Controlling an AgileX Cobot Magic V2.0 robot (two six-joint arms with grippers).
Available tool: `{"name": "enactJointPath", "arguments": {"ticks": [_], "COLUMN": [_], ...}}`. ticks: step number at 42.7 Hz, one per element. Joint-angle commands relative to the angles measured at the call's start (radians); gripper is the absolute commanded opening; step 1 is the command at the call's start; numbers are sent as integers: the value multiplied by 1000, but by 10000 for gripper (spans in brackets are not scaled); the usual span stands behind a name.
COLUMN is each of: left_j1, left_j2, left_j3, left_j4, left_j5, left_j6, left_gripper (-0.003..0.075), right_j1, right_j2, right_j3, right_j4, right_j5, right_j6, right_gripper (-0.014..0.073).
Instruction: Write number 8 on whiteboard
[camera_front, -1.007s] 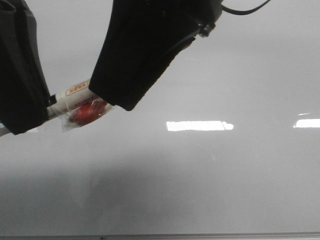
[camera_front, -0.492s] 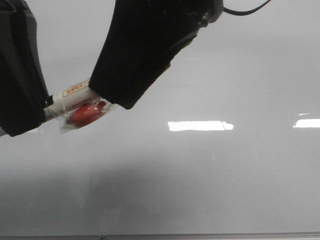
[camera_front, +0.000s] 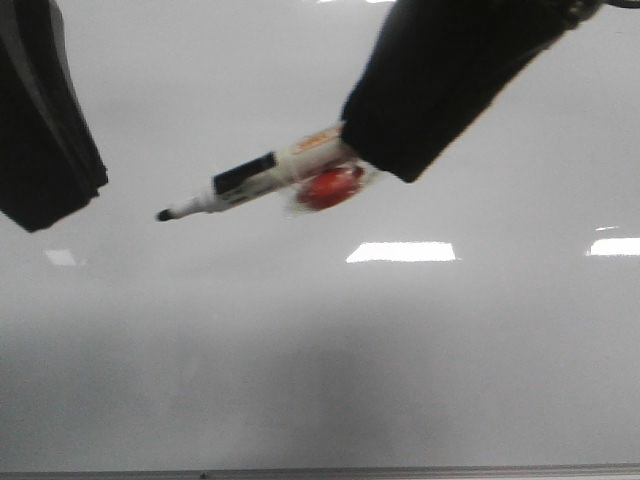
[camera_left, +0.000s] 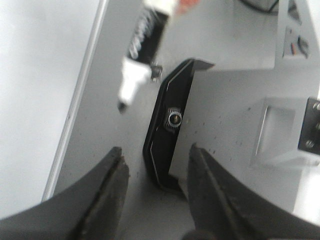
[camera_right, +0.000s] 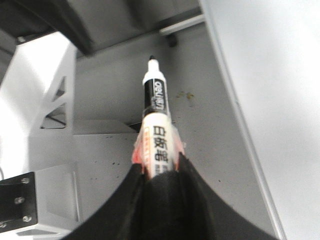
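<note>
My right gripper (camera_right: 159, 172) clamps the uncapped marker (camera_front: 262, 176) above the blank whiteboard (camera_front: 400, 340); loose grip could skew strokes.

A grey speckled floor (camera_left: 225, 115) lies below, with white metal frame pieces (camera_right: 47, 105) standing on it. A black curved bracket (camera_left: 167, 130) rests on the floor. Bright rectangular ceiling-light reflections (camera_front: 400, 252) show on the glossy surface.

A lab bench: glossy whiteboard (camera_front: 400, 350), white metal rig frame (camera_right: 45, 105).
</note>
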Motion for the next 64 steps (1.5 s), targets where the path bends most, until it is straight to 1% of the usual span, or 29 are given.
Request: {"name": "enactJointPath", "arguments": {"ticks": [1, 6, 9, 11, 14, 17, 20, 21, 25, 28, 36, 44, 52, 59, 64], "left_j1": [36, 92, 131, 156, 186, 203, 206, 206, 206, 206, 206, 206, 206, 206, 206], "left_j2": [-73, -152, -221, -272, -350, -455, -557, -589, -696, -775, -887, -895, -895, -895, -895], "left_j3": [-3, 79, 153, 206, 294, 390, 485, 505, 584, 630, 659, 659, 659, 659, 659], "left_j4": [-84, -99, -126, -156, -203, -234, -270, -287, -342, -355, -357, -357, -357, -357, -357], "left_j5": [-15, -110, -213, -269, -366, -461, -528, -541, -599, -629, -678, -691, -692, -692, -693], "left_j6": [-1, -1, -1, -1, -1, -1, -1, -1, -1, -1, -1, -1, -1, -1, -1], "left_gripper": [293, 293, 291, 276, 209, 97, -12, -19, -21, -21, -21, -21, -21, -21, -21], "right_j1": [-61, -106, -109, -109, -109, -109, -108, -107, -98, -83, -29, -29, -29, -19, -13], "right_j2": [-83, -131, -137, -137, -131, -119, -97, -89, -36, 11, 144, 221, 286, 328, 353], "right_j3": [35, 92, 106, 111, 117, 117, 115, 111, 84, 51, -60, -134, -190, -196, -195], "right_j4": [47, 89, 120, 146, 204, 253, 277, 278, 282, 282, 292, 300, 313, 318, 270], "right_j5": [-57, -152, -199, -229, -281, -323, -359, -362, -362, -373, -424, -510, -545, -528, -480], "right_j6": [-6, -6, -6, -6, -6, -6, -8, -8, -8, -8, -8, 2, 2, 2, 4], "right_gripper": [-60, -60, -60, -60, -60, -60, -60, -60, -60, -60, -60, -60, -60, -60, -60]}}
